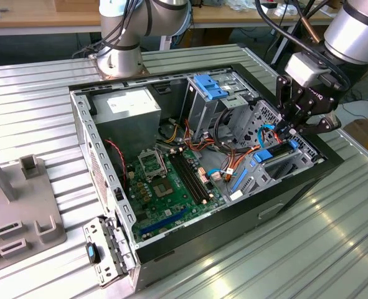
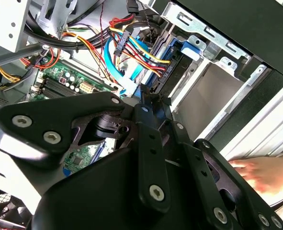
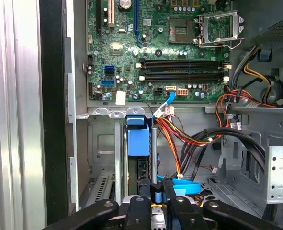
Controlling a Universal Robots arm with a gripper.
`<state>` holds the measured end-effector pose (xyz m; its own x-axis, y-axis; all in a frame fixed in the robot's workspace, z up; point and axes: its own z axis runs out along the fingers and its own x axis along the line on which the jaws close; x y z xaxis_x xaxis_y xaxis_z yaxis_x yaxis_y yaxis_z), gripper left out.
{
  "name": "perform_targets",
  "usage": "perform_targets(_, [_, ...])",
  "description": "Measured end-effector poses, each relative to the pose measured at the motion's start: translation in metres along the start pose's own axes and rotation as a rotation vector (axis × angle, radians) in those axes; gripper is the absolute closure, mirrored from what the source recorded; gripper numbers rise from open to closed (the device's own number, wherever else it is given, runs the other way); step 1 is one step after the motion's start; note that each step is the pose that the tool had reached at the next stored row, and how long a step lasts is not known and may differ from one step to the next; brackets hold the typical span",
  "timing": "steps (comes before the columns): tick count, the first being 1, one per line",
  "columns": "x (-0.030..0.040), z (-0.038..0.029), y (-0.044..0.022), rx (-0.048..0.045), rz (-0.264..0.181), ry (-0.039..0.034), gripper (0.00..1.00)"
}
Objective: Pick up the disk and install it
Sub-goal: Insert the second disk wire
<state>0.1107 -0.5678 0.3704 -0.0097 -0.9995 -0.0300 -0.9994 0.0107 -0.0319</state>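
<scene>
Disk (image 1: 276,156) is seen standing on edge in the front drive bay (image 1: 283,171) of the open computer case (image 1: 190,246), at the middle right of the exterior view; it is judged to be already slid into its slot, so that its blue side rail (image 3: 138,140) can be caught by the bay's guides. In the first wrist view that rail is shown upright between the metal walls of the bay. The gripper (image 1: 294,128) is held directly above the disk, pointed down into the bay, presumably so that the drive can be pressed or steadied along the slot. The pincer is together; whether it is clamped on the disk cannot be told. Red, orange and blue cables (image 1: 227,165) are bundled just beside the bay, towards the motherboard (image 1: 171,180) at the centre of the frame. The power-supply box (image 1: 131,106) is set at the upper left of the case, and the blue latch (image 1: 210,86) at the upper centre. A person's hand (image 2: 270,175) is seen outside the case in the second wrist view
</scene>
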Motion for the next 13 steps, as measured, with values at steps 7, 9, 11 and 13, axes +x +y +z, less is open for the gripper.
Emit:
perform_targets(7, [0.0000, 0.0001, 0.0000, 0.0000, 0.000, 0.0000, 0.77])
perform_targets(9, [0.0000, 0.0001, 0.0000, 0.0000, 0.000, 0.0000, 0.77])
perform_targets(11, [0.0000, 0.0001, 0.0000, 0.0000, 0.000, 0.0000, 0.71])
perform_targets(13, [-0.0001, 0.0001, 0.0000, 0.0000, 0.000, -0.0002, 0.71])
